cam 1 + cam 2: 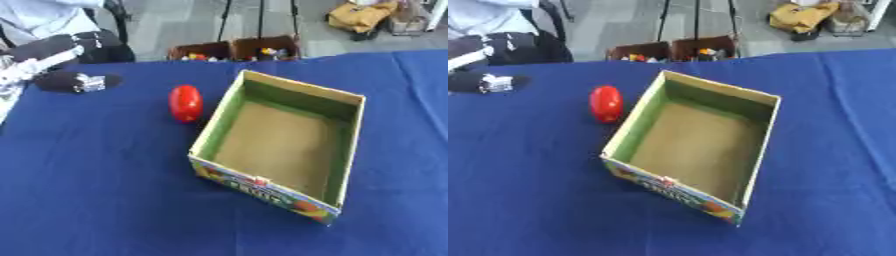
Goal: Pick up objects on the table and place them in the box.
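A red oval object (185,103) stands on the blue tablecloth, just off the left wall of an open cardboard box (302,85). The box has green inner walls, a brown floor and a printed fruit picture on its near side. Nothing lies inside it. My left hand (74,81), black with silver parts, is low over the cloth at the far left, well apart from the red object. Its arm comes in from the upper left corner. The right hand shows in neither view.
The blue table (96,175) spreads wide in front and to the right of the box. Beyond its far edge stand two brown crates (234,50) with small colourful items. A yellow bag (359,17) lies on the floor behind.
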Controlling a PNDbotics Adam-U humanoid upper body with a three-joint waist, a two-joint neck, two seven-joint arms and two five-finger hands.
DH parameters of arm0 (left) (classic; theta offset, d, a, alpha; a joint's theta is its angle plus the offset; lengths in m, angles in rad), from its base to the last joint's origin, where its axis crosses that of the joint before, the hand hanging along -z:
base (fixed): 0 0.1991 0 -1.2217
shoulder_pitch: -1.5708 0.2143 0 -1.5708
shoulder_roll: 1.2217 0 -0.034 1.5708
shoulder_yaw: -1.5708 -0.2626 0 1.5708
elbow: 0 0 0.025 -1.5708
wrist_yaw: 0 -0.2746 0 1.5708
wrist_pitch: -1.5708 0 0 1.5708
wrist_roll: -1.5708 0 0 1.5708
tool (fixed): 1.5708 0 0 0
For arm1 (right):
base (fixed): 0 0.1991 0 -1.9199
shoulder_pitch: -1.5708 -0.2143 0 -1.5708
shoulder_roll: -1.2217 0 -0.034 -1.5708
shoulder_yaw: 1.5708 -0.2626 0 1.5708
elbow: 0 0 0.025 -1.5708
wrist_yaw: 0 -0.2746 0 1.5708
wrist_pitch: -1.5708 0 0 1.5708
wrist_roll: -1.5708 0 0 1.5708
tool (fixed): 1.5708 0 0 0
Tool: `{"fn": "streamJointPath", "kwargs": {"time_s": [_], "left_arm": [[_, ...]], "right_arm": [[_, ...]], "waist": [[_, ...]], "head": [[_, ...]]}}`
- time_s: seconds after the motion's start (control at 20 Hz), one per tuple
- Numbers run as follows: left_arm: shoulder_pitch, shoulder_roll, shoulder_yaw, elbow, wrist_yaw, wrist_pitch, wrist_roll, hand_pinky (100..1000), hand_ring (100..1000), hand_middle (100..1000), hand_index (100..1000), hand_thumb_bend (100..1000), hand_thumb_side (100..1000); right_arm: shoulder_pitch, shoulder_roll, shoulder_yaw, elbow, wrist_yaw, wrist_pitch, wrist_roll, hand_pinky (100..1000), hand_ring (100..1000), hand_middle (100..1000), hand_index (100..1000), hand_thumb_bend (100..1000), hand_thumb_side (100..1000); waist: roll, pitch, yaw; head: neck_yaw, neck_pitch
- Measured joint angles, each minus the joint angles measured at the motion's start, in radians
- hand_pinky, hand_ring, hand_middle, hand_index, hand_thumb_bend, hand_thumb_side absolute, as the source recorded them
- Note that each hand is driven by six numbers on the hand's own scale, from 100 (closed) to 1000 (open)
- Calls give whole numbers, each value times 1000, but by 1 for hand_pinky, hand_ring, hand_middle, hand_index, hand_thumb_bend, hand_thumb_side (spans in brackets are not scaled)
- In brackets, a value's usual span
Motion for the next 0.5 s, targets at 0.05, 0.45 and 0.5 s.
{"fn": "streamJointPath", "kwargs": {"time_s": [0.05,0.45,0.5], "left_arm": [[-9,-12,-3,11,-13,-1,2,835,998,1000,1000,631,991],[-49,-95,-20,88,-54,-14,18,851,1000,1000,1000,667,979],[-54,-105,-24,96,-55,-13,17,855,1000,1000,1000,674,976]], "right_arm": [[-2,1,0,0,-1,0,2,749,822,651,817,100,845],[-8,17,6,0,-5,7,17,754,828,648,816,100,856],[-9,18,6,0,-5,8,19,754,828,648,816,100,857]], "waist": [[0,4,-3],[5,16,-12],[5,17,-13]], "head": [[3,-1],[14,-9],[14,-9]]}}
